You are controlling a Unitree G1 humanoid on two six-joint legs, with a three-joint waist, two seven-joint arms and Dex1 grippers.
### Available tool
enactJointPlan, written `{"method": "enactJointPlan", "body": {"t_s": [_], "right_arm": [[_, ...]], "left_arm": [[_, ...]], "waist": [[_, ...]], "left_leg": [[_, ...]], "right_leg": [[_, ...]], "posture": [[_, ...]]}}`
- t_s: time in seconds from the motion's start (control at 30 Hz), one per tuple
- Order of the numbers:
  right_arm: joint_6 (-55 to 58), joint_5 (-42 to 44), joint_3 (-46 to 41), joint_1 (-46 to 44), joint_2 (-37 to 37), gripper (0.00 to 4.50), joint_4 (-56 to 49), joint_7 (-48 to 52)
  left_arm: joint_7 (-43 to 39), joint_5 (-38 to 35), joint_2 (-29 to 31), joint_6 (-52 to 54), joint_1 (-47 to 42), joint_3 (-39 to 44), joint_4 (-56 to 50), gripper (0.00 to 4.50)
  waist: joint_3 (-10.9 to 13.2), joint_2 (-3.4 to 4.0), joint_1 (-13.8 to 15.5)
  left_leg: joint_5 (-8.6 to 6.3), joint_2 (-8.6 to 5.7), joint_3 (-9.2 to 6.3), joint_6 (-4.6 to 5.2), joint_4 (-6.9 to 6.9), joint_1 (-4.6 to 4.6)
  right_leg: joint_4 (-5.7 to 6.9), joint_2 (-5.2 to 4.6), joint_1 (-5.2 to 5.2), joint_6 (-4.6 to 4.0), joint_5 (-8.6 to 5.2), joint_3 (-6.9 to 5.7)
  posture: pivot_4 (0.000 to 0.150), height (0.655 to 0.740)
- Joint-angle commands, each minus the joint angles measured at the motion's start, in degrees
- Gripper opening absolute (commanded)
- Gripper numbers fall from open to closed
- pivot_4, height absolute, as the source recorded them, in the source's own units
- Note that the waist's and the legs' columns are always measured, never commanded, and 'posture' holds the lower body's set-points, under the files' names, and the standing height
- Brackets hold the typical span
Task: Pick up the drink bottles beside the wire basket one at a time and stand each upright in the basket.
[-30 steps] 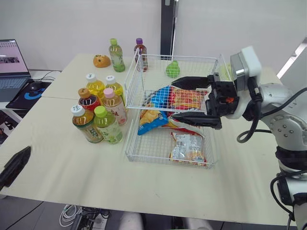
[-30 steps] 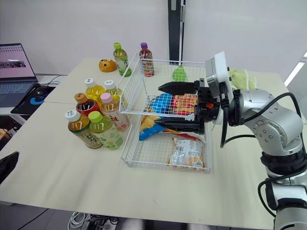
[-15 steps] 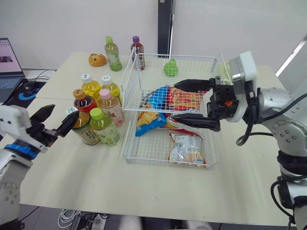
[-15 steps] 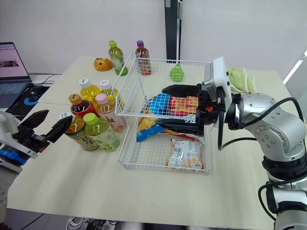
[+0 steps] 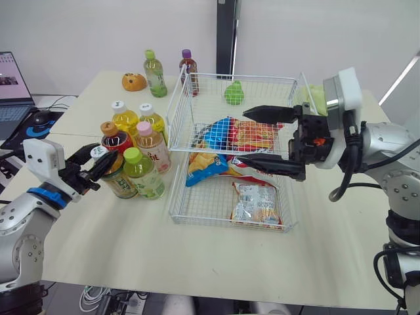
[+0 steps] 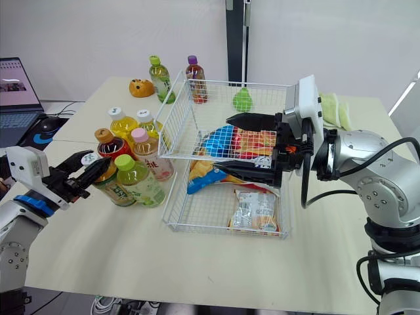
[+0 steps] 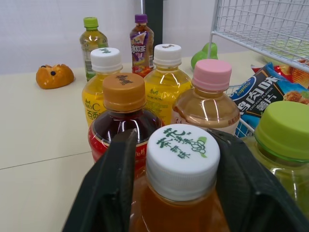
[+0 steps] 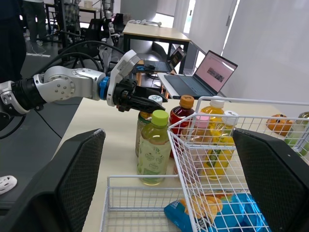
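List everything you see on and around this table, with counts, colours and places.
wire basket: one, white, centre of the table.
clustered bottles: six, yellow, red, amber and green drinks, left of the basket.
far bottles: two, green cap and purple cap, by the basket's far left corner.
snack bags: three, blue, red-orange, clear, lying in the basket.
pear-shaped toy: one, green, at the basket's far end.
bun-shaped toy: one, orange, far left of the table.
laptop: one, dark, left of the table.
left gripper: one, black, at the white-capped amber bottle.
right gripper: one, black, open, above the snack bags.
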Motion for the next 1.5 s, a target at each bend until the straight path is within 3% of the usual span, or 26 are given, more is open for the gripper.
{"method": "enactJointPlan", "body": {"t_s": [0.03,0.27,0.63,0.8,0.97,1.1,1.2,1.27,1.4,1.5], "right_arm": [[-0.4,1.3,-2.1,-0.1,-0.5,4.5,-1.7,-0.4],[-0.5,2.2,-2.5,0.5,-0.6,4.5,-2.3,-0.5],[-1.4,3.0,-1.1,0.1,0.2,4.5,-1.9,2.2],[-0.8,3.1,-1.8,-0.2,0.2,4.5,-2.5,1.3],[1.7,5.5,-4.4,0.8,-2.1,4.5,-5.1,-1.2],[3.4,7.9,-8.1,3.0,-4.3,4.5,-8.8,-6.8],[4.0,9.3,-10.3,5.1,-5.5,4.5,-11.4,-10.6],[4.5,9.6,-12.9,8.5,-6.7,4.5,-14.4,-14.4],[4.5,10.4,-18.0,15.0,-9.3,4.5,-19.0,-19.3],[4.1,12.1,-19.2,16.3,-10.3,4.5,-20.1,-21.5]], "left_arm": [[-0.4,0.5,0.1,-0.6,-0.3,0.1,-0.6,1.35],[-2.3,-6.4,4.1,5.3,-0.1,6.3,-4.0,1.35],[-15.8,-21.5,28.0,25.0,-4.9,21.9,0.4,1.35],[-23.5,-20.9,39.2,27.1,-12.3,19.1,8.1,1.35],[-27.6,-24.9,44.9,24.7,-28.8,4.9,15.7,1.35],[-30.4,-21.5,37.9,26.2,-54.8,-13.3,20.1,1.35],[-34.8,-15.4,32.0,26.0,-67.1,-22.4,23.2,1.35],[-38.3,-12.0,24.3,25.3,-76.6,-27.7,28.1,1.35],[-44.2,-5.1,10.8,19.7,-89.3,-32.4,40.7,1.35],[-46.4,-0.6,7.0,15.6,-92.8,-32.8,47.1,1.35]], "waist": [[0.0,0.0,0.0],[0.0,-0.05,0.0],[0.3,-0.22,0.0],[0.4,-0.2,0.1],[0.6,-0.02,0.2],[0.6,-0.05,0.7],[0.6,-0.07,1.7],[0.6,-0.07,2.0],[0.6,-0.07,2.5],[0.7,0.09,1.0]], "left_leg": [[0.0,0.0,0.0,0.0,0.0,0.0],[0.0,0.01,-0.02,0.0,0.0,-0.03],[0.15,0.01,0.01,-0.25,-0.01,-0.34],[0.15,0.0,0.01,-0.25,-0.03,-0.35],[0.15,-0.01,0.04,-0.26,-0.05,-0.35],[0.15,-0.03,-0.02,-0.26,0.03,-0.49],[0.16,-0.07,-0.06,-0.27,0.11,-0.59],[0.16,-0.09,-0.03,-0.27,0.13,-0.59],[0.17,-0.07,-0.24,-0.28,0.4,-1.03],[0.14,-0.1,-0.2,-0.23,0.6,-1.18]], "right_leg": [[0.0,0.0,0.0,0.0,0.0,0.0],[0.0,0.0,-0.01,0.0,0.0,-0.01],[0.01,-0.01,-0.44,0.01,-0.01,-0.02],[0.03,0.0,-0.47,0.01,-0.01,-0.06],[0.03,0.0,-0.5,0.01,-0.01,-0.04],[0.02,0.03,-0.52,0.01,-0.01,-0.12],[0.02,0.08,-0.53,0.05,-0.03,-0.13],[0.03,0.06,-0.56,0.06,-0.03,-0.04],[0.02,0.12,-0.75,0.11,-0.06,-0.19],[0.04,0.1,-0.85,0.14,-0.08,-0.04]], "posture": [[0.15,0.74],[0.15,0.74],[0.15,0.74],[0.15,0.74],[0.15,0.74],[0.15,0.74],[0.15,0.74],[0.15,0.74],[0.15,0.74],[0.15,0.74]]}}
